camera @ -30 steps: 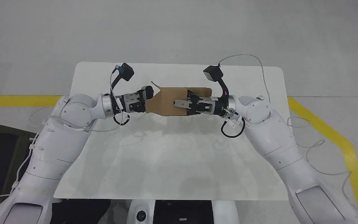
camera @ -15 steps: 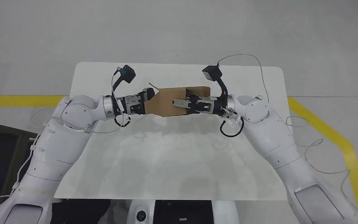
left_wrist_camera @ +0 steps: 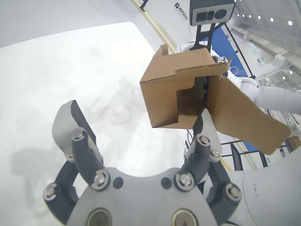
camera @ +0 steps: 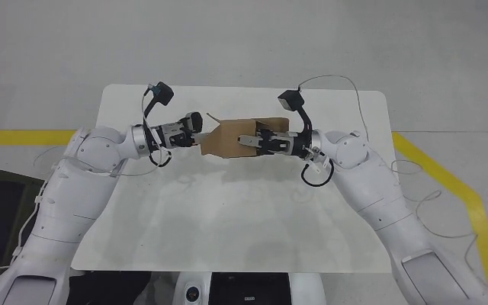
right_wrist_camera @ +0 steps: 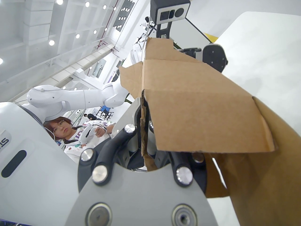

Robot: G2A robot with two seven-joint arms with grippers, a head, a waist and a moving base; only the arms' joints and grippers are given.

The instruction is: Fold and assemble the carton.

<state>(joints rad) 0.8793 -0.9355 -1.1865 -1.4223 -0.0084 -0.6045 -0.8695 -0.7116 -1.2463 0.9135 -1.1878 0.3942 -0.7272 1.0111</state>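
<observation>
At upper centre, the wide-open left gripper (left_wrist_camera: 139, 111) may snag the flap (left_wrist_camera: 244, 118) and wrench the carton (left_wrist_camera: 164, 95) from the clamped right gripper (camera: 244, 141).

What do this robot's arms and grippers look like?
The left arm and right arm have glossy white rounded shells, turning black near the wrists, with black cable loops and a black camera box on a stalk. The left gripper has a grey metal base with silver screws, black linkages and white fingers with black ribbed pads. The right gripper looks alike.
</observation>
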